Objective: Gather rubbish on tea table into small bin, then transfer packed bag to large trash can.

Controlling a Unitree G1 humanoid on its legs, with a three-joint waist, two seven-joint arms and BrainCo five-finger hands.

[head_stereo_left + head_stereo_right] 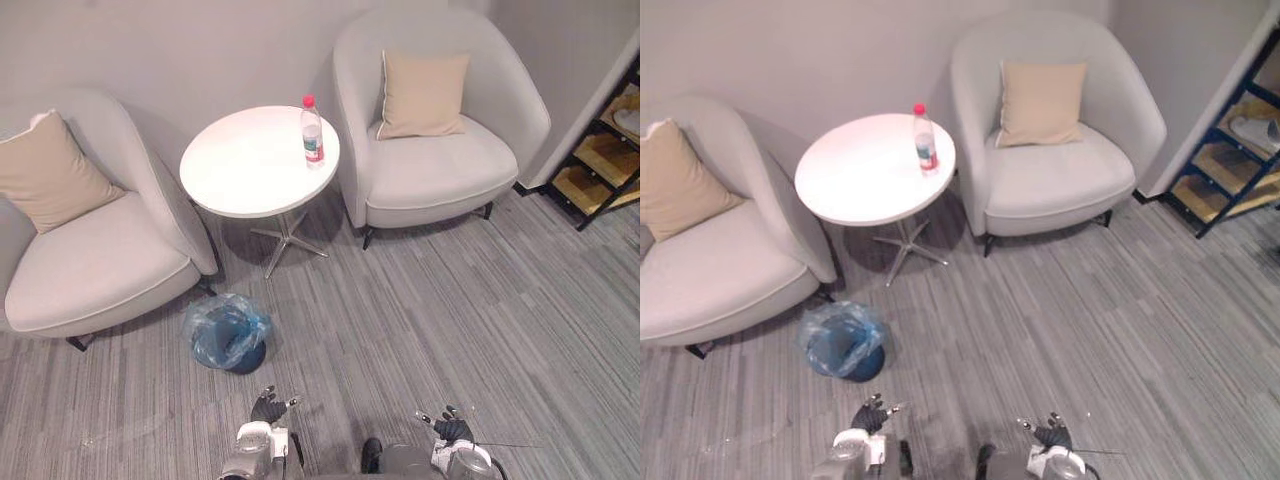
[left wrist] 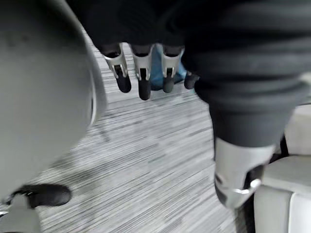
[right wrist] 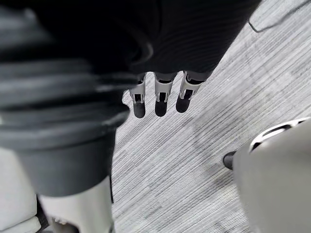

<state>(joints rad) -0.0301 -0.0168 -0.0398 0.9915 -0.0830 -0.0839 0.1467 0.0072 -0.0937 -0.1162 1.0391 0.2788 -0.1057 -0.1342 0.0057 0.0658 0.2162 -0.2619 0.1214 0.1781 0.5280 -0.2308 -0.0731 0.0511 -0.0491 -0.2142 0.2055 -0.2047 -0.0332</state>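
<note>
A clear plastic bottle (image 1: 312, 130) with a red cap and red label stands upright near the right rim of the round white tea table (image 1: 240, 165). A small dark bin (image 1: 227, 334) lined with a blue plastic bag sits on the floor in front of the table, by the left armchair. My left hand (image 1: 268, 408) hangs low at the bottom of the view, fingers relaxed and empty, just below and right of the bin. My right hand (image 1: 450, 427) hangs at the lower right, fingers straight, holding nothing. The blue bag (image 2: 158, 73) shows past my left fingers (image 2: 144, 80).
Two light grey armchairs flank the table, the left armchair (image 1: 90, 260) and the right armchair (image 1: 430, 160), each with a beige cushion. A dark shelf with wooden boards (image 1: 605, 160) stands at the far right. Grey striped carpet (image 1: 430, 310) lies between me and the table.
</note>
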